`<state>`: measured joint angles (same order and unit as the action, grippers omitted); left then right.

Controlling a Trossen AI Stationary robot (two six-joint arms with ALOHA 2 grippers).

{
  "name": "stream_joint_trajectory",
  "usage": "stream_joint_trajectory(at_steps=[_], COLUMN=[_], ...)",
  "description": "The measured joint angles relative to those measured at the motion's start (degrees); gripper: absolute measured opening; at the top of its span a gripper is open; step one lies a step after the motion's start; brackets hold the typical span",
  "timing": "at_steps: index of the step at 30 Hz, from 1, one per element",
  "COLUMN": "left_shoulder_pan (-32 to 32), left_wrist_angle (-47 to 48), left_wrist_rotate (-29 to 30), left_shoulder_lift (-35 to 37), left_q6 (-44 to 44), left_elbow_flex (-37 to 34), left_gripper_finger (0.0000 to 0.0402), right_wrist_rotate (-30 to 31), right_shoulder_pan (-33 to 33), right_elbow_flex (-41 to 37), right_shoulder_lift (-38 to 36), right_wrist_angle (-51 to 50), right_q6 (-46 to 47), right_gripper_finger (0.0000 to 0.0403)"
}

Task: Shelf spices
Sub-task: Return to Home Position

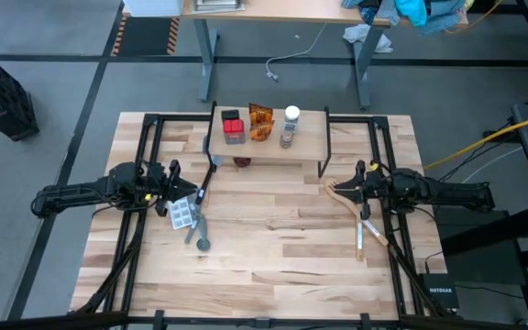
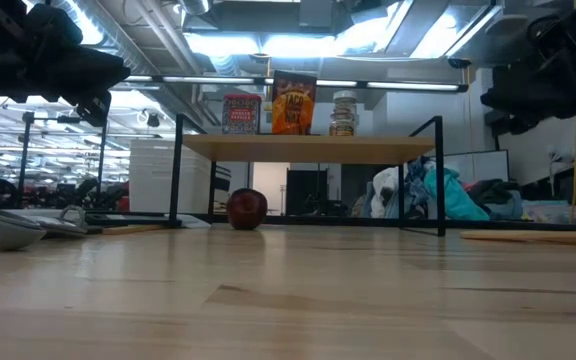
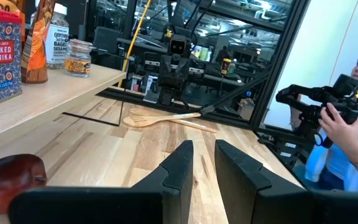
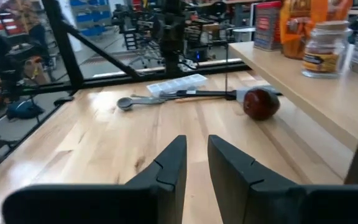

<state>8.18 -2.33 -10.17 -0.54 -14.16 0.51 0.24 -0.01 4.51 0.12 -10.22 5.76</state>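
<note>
The shelf (image 1: 310, 137) stands at the table's far middle on thin black legs. On its board rest a red-topped dark tin (image 1: 234, 126), an orange packet (image 1: 260, 121), a white-capped jar (image 1: 291, 115) and a small brown-capped jar (image 1: 287, 139). A dark red round thing (image 1: 242, 162) lies on the table under the shelf's left end. My left gripper (image 1: 174, 181) hovers left of the shelf, its fingers a narrow gap apart (image 3: 202, 144) and empty. My right gripper (image 1: 359, 176) hovers right of the shelf, also narrowly open (image 4: 196, 138) and empty.
A wooden spatula (image 1: 345, 194) lies on the table below my right gripper. A pale grey tray-like utensil (image 1: 181, 215) and a grey spoon (image 1: 202, 240) lie near my left gripper. Black frame rails run along both table sides. A person holding a black robot arm stands at the table's near side.
</note>
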Motion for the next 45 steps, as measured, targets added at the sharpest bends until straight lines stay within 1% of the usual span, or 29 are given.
stream_joint_trajectory(at_steps=[5, 10, 14, 21, 45], left_shoulder_pan=[0.0, 0.0, 0.0, 0.0, 0.0], left_wrist_angle=[0.0, 0.0, 0.0, 0.0, 0.0], left_wrist_rotate=[0.0, 0.0, 0.0, 0.0, 0.0], left_shoulder_lift=[0.0, 0.0, 0.0, 0.0, 0.0], left_q6=[0.0, 0.0, 0.0, 0.0, 0.0], left_elbow_flex=[0.0, 0.0, 0.0, 0.0, 0.0], left_gripper_finger=[0.006, 0.006, 0.006, 0.006, 0.006], right_wrist_rotate=[2.4, 6.3, 8.2, 6.4, 6.2], right_shoulder_pan=[0.0, 0.0, 0.0, 0.0, 0.0], right_elbow_flex=[0.0, 0.0, 0.0, 0.0, -0.2], right_shoulder_lift=[0.0, 0.0, 0.0, 0.0, 0.0], right_wrist_angle=[-0.1, -0.1, 0.0, -0.2, -0.2], right_q6=[2.8, 6.9, 7.4, 7.5, 7.5], right_gripper_finger=[0.0072, 0.0072, 0.0072, 0.0072, 0.0072])
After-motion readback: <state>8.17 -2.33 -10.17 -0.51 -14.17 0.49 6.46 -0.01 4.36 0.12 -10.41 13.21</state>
